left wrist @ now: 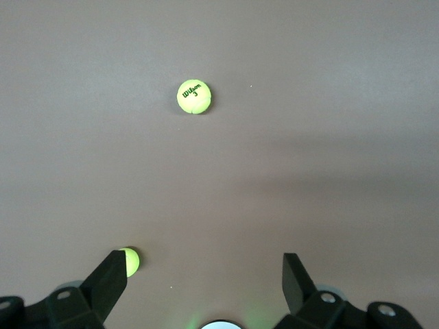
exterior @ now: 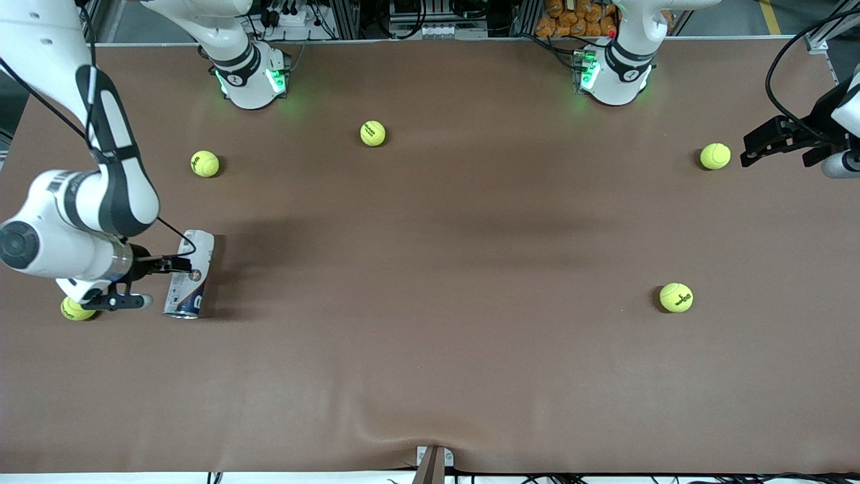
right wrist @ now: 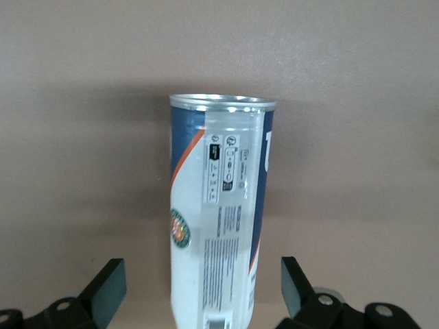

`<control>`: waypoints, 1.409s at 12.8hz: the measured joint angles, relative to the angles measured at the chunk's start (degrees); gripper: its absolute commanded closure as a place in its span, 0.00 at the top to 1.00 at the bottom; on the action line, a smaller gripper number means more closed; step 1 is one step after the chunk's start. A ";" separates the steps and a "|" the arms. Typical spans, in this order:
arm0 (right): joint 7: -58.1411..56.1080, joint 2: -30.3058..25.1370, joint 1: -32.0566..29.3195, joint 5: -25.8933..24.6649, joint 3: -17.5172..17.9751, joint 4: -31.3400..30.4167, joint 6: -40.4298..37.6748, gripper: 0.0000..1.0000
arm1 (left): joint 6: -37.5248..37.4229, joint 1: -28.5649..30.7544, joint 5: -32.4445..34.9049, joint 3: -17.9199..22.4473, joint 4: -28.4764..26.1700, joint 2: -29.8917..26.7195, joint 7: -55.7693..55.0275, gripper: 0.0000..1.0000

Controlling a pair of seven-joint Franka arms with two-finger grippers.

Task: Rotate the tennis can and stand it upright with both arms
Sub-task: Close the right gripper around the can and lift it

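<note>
The tennis can (exterior: pixel 189 275) lies on its side on the brown table (exterior: pixel 430 349) toward the right arm's end, silvery rim toward the front camera. The right gripper (exterior: pixel 144 282) is a little way above the table by it, pointing nearly straight down, fingers (right wrist: pixel 106 288) spread wide to either side of the can, gripping nothing. A tennis ball (exterior: pixel 77 309) lies partly hidden under that arm. The left gripper (exterior: pixel 772 144) waits over the table's other end, fingers (left wrist: pixel 110 277) wide apart and empty. The right wrist view shows the label's print and round logo (right wrist: pixel 180 228); only the left wrist view shows the lettering on a second ball (left wrist: pixel 194 96).
</note>
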 measured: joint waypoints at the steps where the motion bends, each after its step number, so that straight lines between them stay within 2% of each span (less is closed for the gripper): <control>1: -0.24 1.22 -0.17 0.00 -0.02 -0.03 0.83 1.00 | 0.00 0.06 0.00 0.00 0.00 0.00 0.06 1.00; 7: -0.69 6.55 -0.46 0.00 -0.03 -0.12 2.44 1.00 | 0.00 0.20 0.00 0.01 0.00 0.00 0.73 1.00; 16: -0.88 8.51 -0.47 0.00 -0.03 -0.10 4.15 1.00 | 0.00 0.22 0.00 0.01 0.00 0.01 0.79 1.00; 17: -0.88 8.52 -0.49 0.00 -0.04 -0.10 5.35 0.99 | 0.00 0.23 0.00 0.02 0.00 0.01 0.81 1.00; 18: -0.90 8.60 -0.49 0.00 -0.04 -0.10 6.58 0.90 | 0.00 0.23 0.00 0.02 0.00 0.01 0.83 1.00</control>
